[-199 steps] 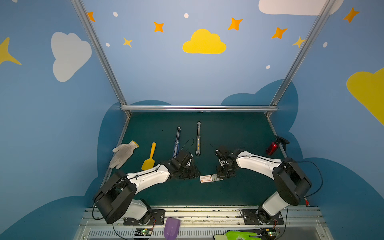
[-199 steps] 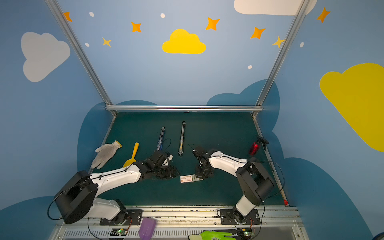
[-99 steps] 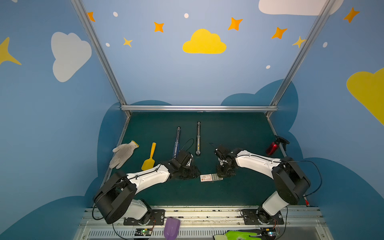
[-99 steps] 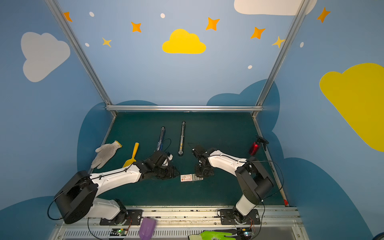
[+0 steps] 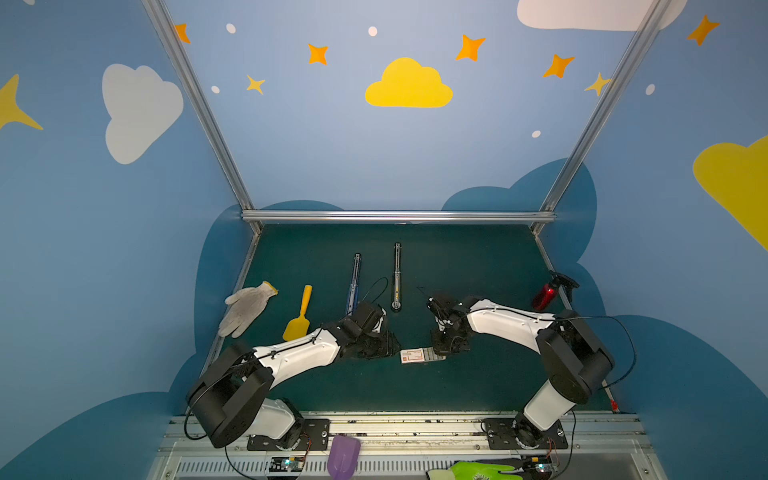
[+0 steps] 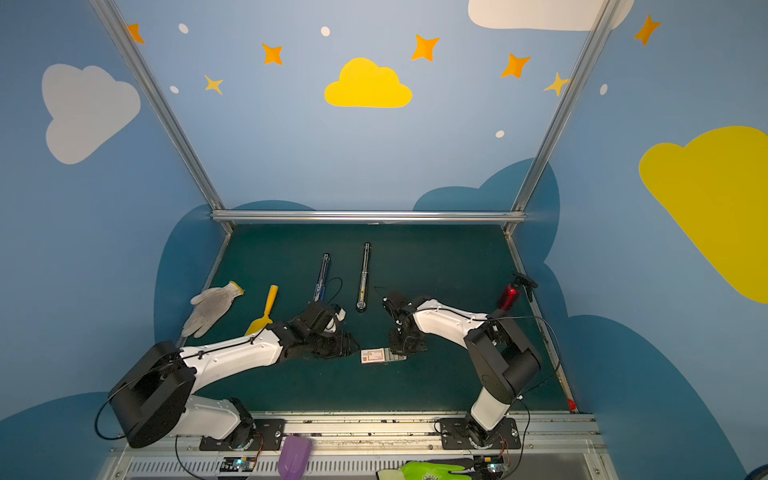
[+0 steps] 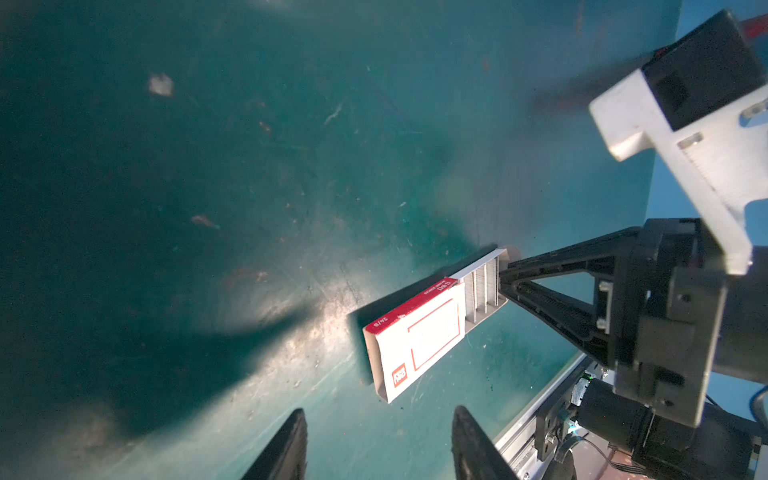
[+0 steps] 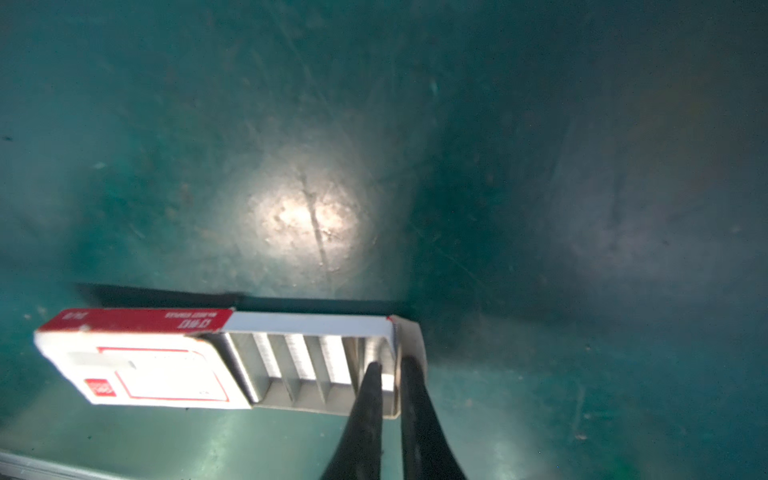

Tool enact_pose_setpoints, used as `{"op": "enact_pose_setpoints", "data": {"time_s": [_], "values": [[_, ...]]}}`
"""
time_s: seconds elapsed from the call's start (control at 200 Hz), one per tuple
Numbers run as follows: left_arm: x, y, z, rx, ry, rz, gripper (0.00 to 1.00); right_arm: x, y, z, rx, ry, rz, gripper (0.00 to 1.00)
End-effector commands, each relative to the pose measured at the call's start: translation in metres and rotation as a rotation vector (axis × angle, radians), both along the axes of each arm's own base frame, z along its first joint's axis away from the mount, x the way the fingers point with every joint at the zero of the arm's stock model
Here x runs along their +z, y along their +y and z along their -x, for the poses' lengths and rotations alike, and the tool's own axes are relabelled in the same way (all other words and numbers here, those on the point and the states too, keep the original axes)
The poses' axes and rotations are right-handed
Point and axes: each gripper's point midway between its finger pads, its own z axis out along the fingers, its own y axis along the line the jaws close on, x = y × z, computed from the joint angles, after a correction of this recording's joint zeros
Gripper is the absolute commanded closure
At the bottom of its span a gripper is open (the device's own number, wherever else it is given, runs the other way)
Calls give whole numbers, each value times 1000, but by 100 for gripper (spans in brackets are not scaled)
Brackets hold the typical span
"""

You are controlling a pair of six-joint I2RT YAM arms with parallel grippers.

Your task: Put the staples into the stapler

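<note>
Staples (image 8: 299, 357) sit in the tray (image 8: 307, 323), slid partway out of its box (image 8: 166, 374) on the table (image 5: 374, 266), the box has shifted slightly back this last second, right gripper (image 8: 391, 365) pinching the tray's end wall, left gripper (image 7: 378, 411) half-open and empty alongside, so no strip's out yet.

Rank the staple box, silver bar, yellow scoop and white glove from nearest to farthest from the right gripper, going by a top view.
Measured from the right gripper in a top view:
1. staple box: at the fingertips, with its pulled-out tray end pinched.
2. silver bar: farther back, slightly left.
3. yellow scoop: well to the left.
4. white glove: farthest left.
</note>
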Motion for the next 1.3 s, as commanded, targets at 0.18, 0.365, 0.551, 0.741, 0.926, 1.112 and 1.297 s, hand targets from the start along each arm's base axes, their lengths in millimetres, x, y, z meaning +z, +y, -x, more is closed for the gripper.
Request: {"op": "enact_pose_setpoints", "data": {"time_s": [0.18,0.365,0.551,0.741,0.926,1.112,1.297], "values": [[-5,2,1,4,5,-7,44,-5,-4,2,4,4,23,98],[-3,2,1,5,1,-5,44,4,-2,-1,8,-11,11,100],[2,3,0,10,-13,-5,44,24,-1,-5,3,-48,-22,100],[7,1,-3,5,-25,0,44,37,-1,-7,-15,-73,-83,100],[11,0,-5,0,-37,1,44,38,-1,-10,-23,-74,-118,100],[10,-2,-5,-6,-29,0,44,22,-1,-10,-20,-30,-93,100],[11,-3,-6,-9,-29,-1,44,12,0,-14,-12,-22,-65,100]]}}
